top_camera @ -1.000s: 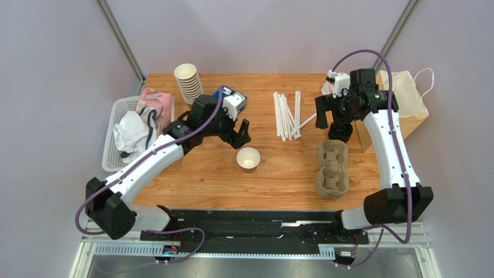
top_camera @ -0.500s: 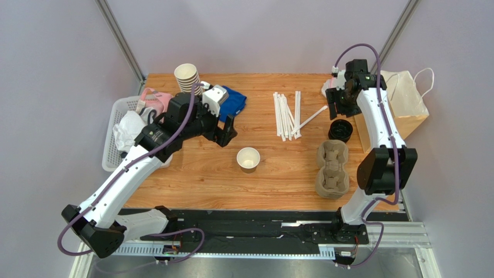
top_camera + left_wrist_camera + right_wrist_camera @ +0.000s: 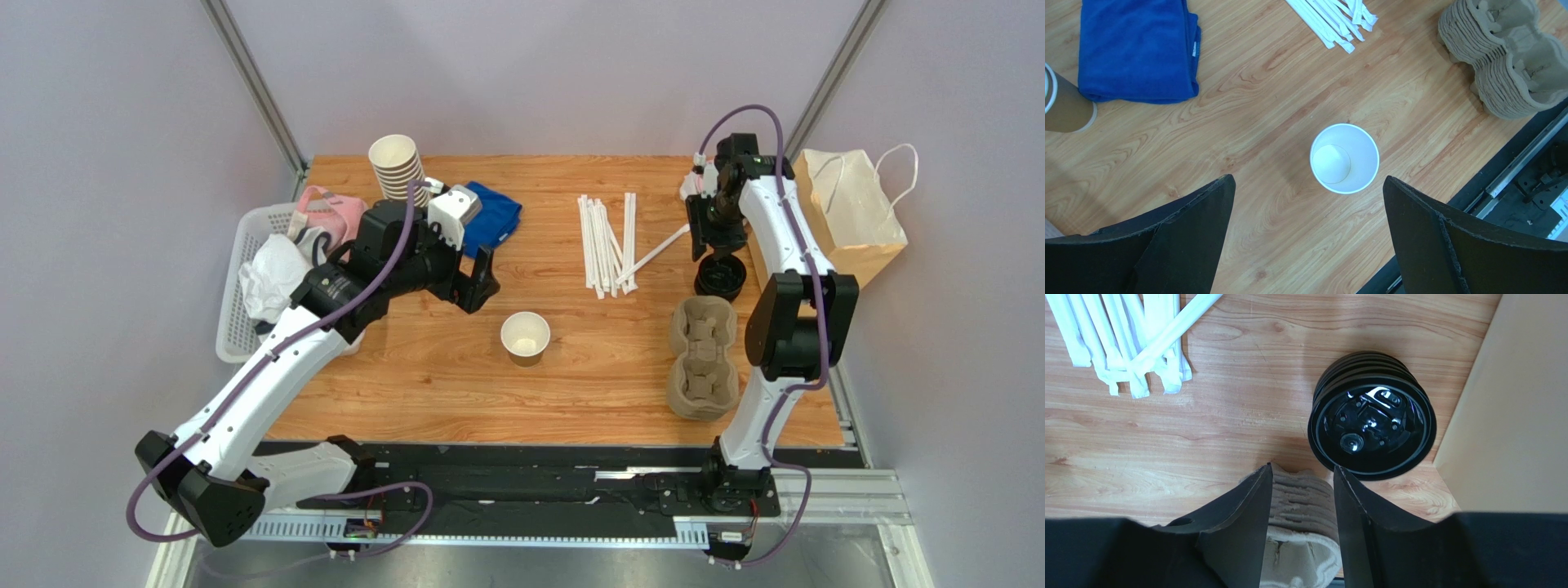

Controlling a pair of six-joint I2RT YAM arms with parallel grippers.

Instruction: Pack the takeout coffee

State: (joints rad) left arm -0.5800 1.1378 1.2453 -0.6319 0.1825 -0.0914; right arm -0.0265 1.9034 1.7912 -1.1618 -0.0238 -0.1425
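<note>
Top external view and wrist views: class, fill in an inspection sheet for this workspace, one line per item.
Surface: wooden table, no spills seen.
Job's things: lone paper cup upright, lidless and empty, mid-table; no lidded cup seen.
Clutter: stack of black lids, pulp carriers, wrapped straws, cup stack, blue cloth, basket of cloths, paper bag.
Grippers: left gripper open wide, empty, apart from the cup; right gripper with jaws partly apart, empty, beside the lids.
Cables: purple cables loop along both arms.
Surroundings: grey walls and metal posts; nothing else seen.
</note>
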